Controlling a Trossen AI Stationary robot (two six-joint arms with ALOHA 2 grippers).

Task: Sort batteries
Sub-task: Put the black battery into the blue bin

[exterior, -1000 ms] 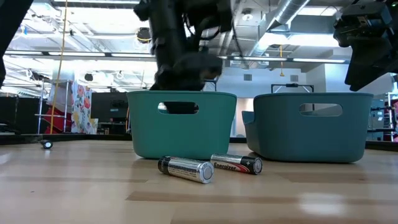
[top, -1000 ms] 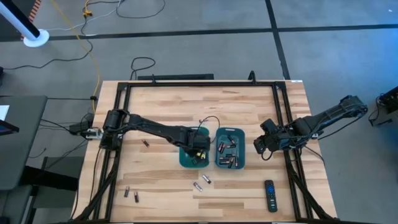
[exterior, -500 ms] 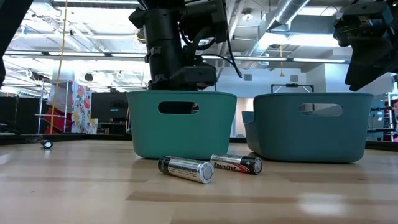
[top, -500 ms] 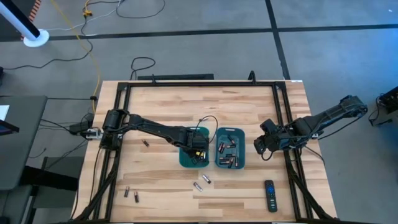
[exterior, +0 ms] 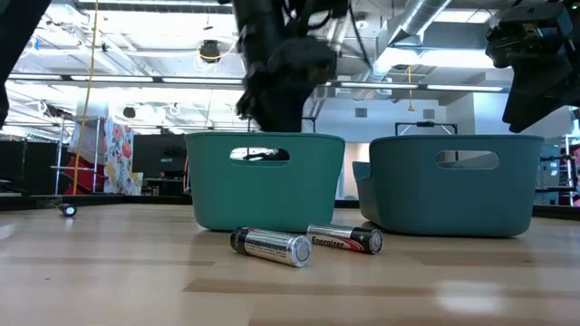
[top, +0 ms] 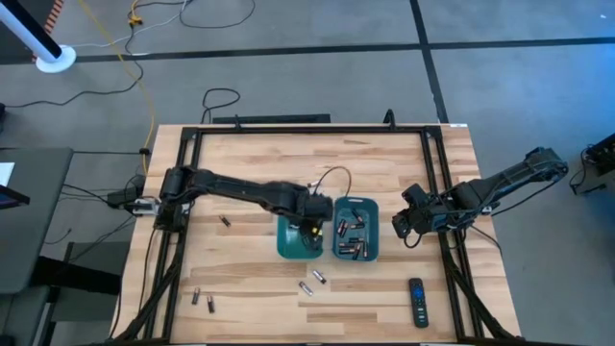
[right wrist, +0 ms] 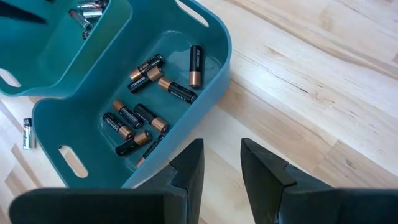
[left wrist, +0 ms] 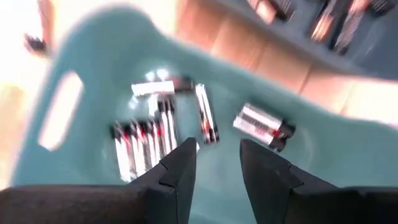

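The left tool (top: pixel 313 227) hung over the left teal plastic bin (top: pixel 286 245), fingers parted and gripping nothing. Silvery-white cylindrical batteries (left wrist: pixel 152 127) lay inside that bin. Dark copper-ended batteries (right wrist: pixel 155 81) lay in the right teal bin (top: pixel 373 229). The right tool (top: pixel 402 227) waited near the light wooden table (top: pixel 250 173) edge, likewise released and empty.

Teal bins (top: pixel 354 252), copper-tipped dark batteries (right wrist: pixel 176 91)
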